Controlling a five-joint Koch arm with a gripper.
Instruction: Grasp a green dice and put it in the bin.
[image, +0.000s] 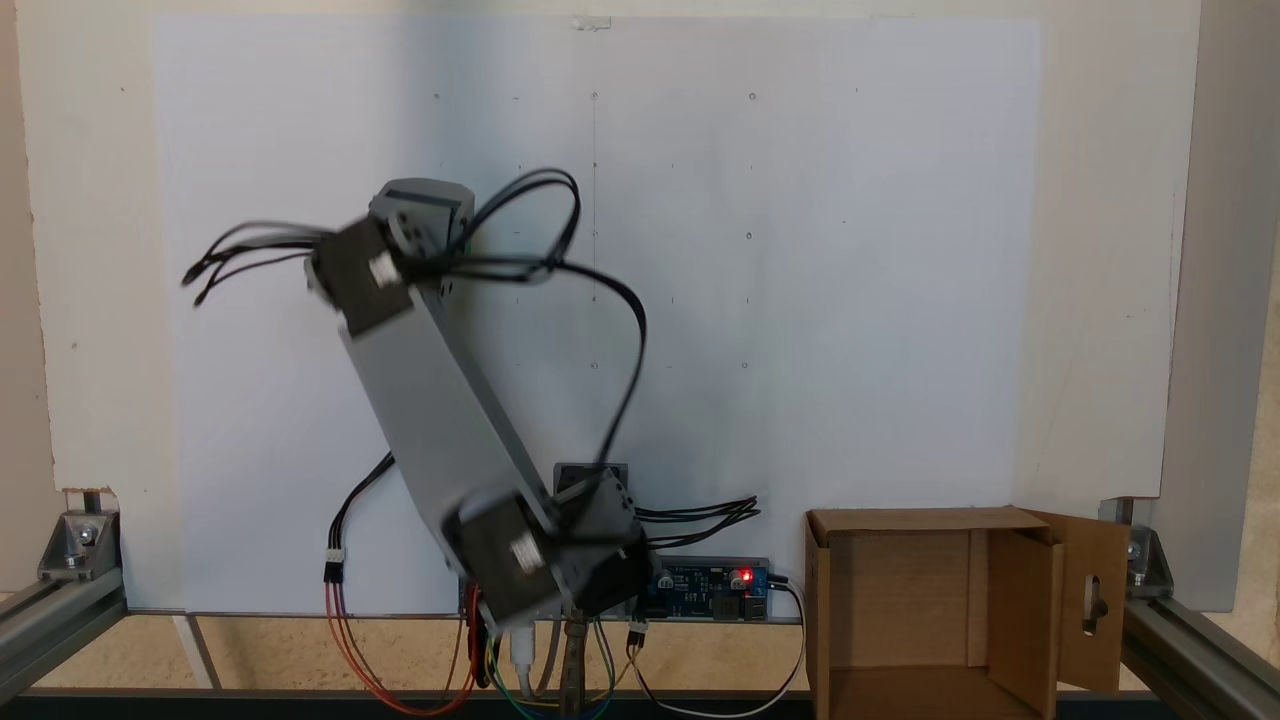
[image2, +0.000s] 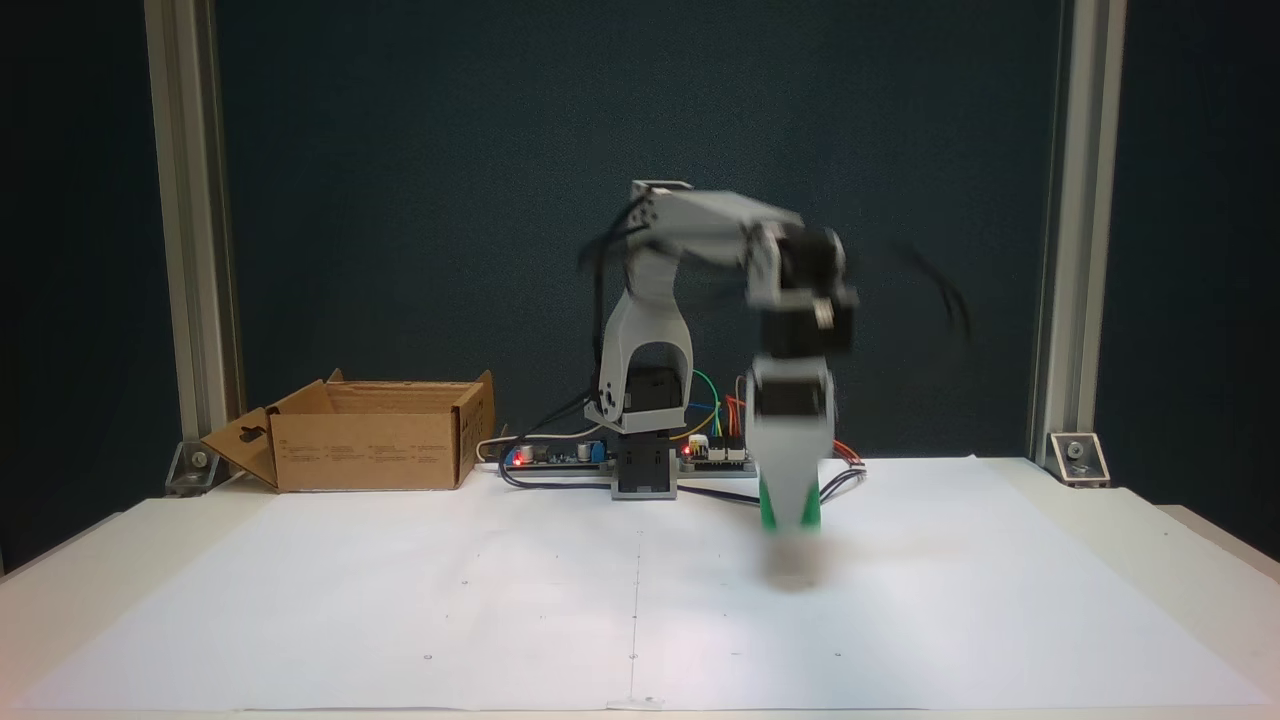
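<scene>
1. In the overhead fixed view, the arm's wrist hides the claw tip; a sliver of green shows beside the wrist housing, too small to name. The bin (image: 920, 610) sits well off to the claw's right and toward the arm's base, its flaps open, and what I can see of its inside holds nothing.

2. In the front fixed view the claw (image2: 790, 520) hangs blurred just above the white paper (image2: 400, 600) on the counter (image2: 1130, 520). Green shows at its tip, which I take for the green dice (image2: 790, 512) held there; the jaws are clamped on it. The bin (image2: 370, 450) stands far across, past the arm's base.

3. Risk, as I judge it: a fast swing over that long crossing could fling a loosely pinched cube, or the release could catch a raised flap.
</scene>
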